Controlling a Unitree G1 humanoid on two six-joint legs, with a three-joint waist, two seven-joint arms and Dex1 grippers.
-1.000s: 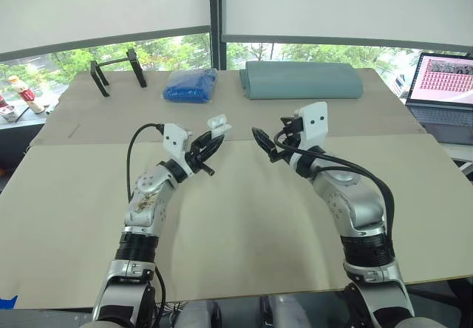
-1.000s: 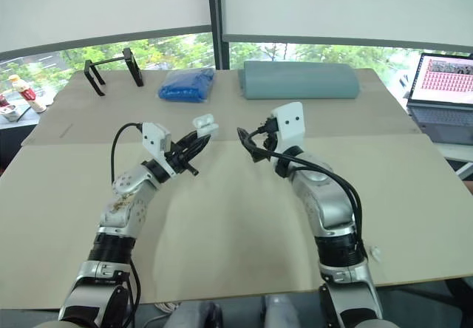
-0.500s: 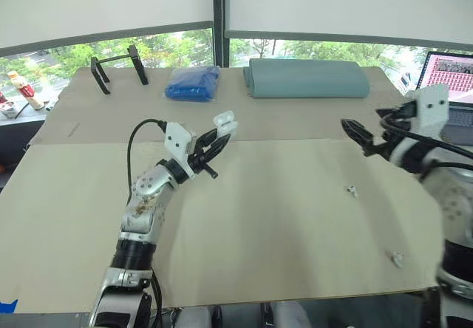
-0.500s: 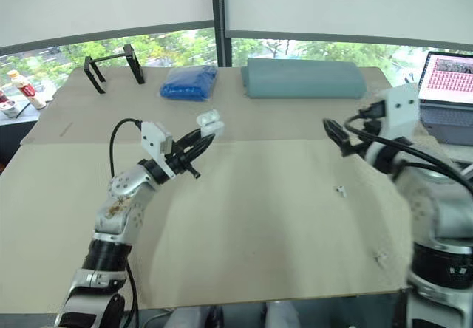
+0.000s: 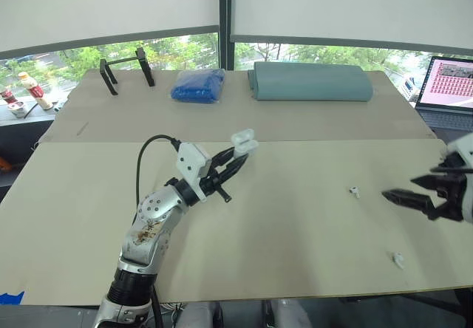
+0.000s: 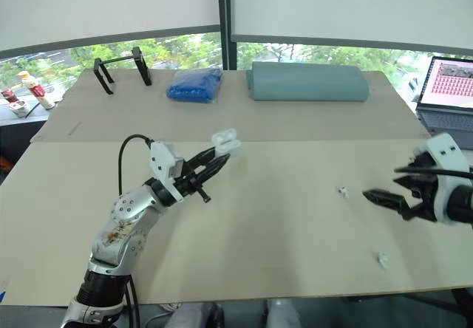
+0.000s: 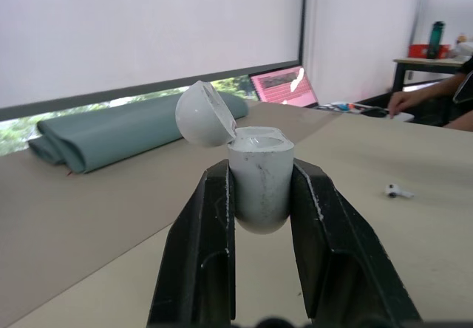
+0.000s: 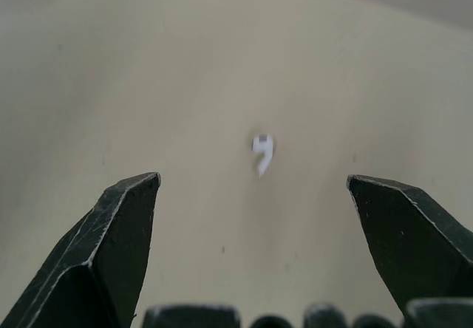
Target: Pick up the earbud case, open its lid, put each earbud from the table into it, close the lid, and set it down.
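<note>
My left gripper [image 5: 238, 159] is shut on the white earbud case [image 5: 244, 142], held above the table's middle; its lid [image 7: 203, 114] stands open and the case body [image 7: 257, 183] sits squeezed between the two fingers. One white earbud [image 5: 355, 191] lies on the table to the right, another [image 5: 398, 259] nearer the front right edge. My right gripper [image 5: 395, 196] is open at the right side, above the table between the two earbuds. An earbud [image 8: 261, 151] lies ahead of its spread fingers in the right wrist view.
At the table's far side lie a folded grey-green mat [image 5: 310, 81], a blue bag [image 5: 198, 86] and a black stand [image 5: 126, 68]. A laptop [image 5: 449, 83] sits at the far right. A person's hand [image 7: 403, 101] rests on a desk beyond.
My right arm has swung from beside the case out to the right and come down slightly near the earbuds, fingers spread wide. The left gripper keeps the open case. The camera has shifted.
</note>
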